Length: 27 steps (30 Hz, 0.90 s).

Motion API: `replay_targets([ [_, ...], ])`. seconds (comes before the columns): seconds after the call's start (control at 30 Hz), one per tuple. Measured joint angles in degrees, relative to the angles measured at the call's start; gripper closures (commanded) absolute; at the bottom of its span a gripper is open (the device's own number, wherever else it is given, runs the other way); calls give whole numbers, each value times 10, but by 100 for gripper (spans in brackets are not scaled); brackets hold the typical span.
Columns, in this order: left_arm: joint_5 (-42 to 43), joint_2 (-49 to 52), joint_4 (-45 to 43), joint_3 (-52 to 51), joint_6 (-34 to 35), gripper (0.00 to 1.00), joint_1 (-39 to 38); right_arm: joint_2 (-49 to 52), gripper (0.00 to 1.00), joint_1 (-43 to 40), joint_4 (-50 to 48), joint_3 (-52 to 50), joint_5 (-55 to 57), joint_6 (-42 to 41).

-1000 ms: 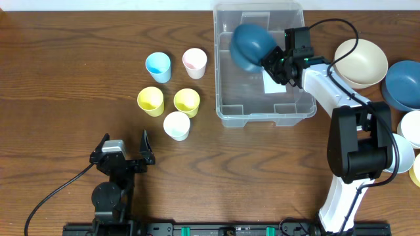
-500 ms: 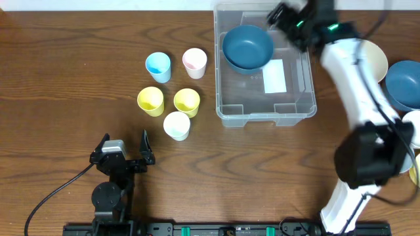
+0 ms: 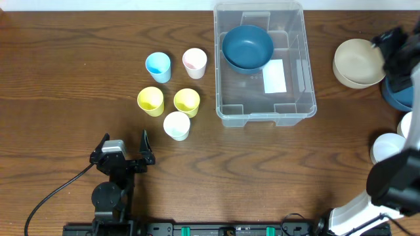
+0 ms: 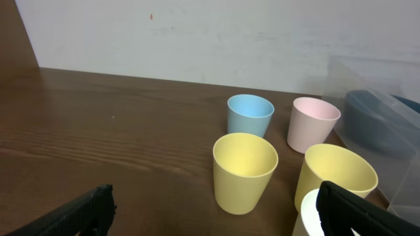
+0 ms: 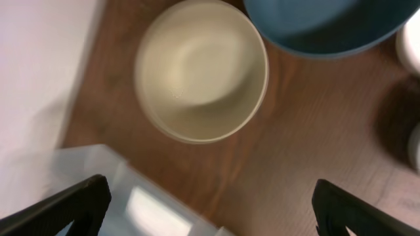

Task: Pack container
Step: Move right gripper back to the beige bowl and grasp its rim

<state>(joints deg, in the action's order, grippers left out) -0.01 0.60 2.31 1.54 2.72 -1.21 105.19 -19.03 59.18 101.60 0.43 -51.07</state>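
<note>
The clear plastic container (image 3: 300,101) stands at the back middle, with a white label (image 3: 274,76) on its base and a dark blue bowl (image 3: 247,47) lying in its far left part. Its corner shows in the right wrist view (image 5: 98,196). My right gripper (image 3: 396,44) is open and empty above the table's right side, over a cream bowl (image 3: 357,62), which also shows in the right wrist view (image 5: 202,69). My left gripper (image 3: 123,155) is open and empty near the front left, facing the cups.
Several cups stand left of the container: blue (image 3: 158,66), pink (image 3: 194,62), two yellow (image 3: 150,100) (image 3: 186,101) and white (image 3: 176,124). A blue bowl (image 3: 401,95) and white bowls (image 3: 386,145) lie at the right edge.
My right gripper let go of the dark blue bowl in the container, then rose and swung right to above the cream bowl. The left arm has not moved.
</note>
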Motion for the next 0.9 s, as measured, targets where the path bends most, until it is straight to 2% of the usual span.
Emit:
replay_targets([
  [0.17, 0, 0, 0, 0, 0, 2, 0, 20, 4, 1, -109, -132, -17, -47],
  [0.33, 0, 0, 0, 0, 0, 2, 0, 19, 5, 0, -208, -202, -19, -84],
  [0.5, 0, 0, 0, 0, 0, 2, 0, 26, 2, -3, -231, -221, -13, -111],
  [0.7, 0, 0, 0, 0, 0, 2, 0, 73, 6, -14, -265, -221, -16, -120],
  [0.77, 0, 0, 0, 0, 0, 2, 0, 91, 15, -17, -269, -221, -19, -121],
  [0.9, 0, 0, 0, 0, 0, 2, 0, 103, 53, -18, -274, -223, -21, -125],
])
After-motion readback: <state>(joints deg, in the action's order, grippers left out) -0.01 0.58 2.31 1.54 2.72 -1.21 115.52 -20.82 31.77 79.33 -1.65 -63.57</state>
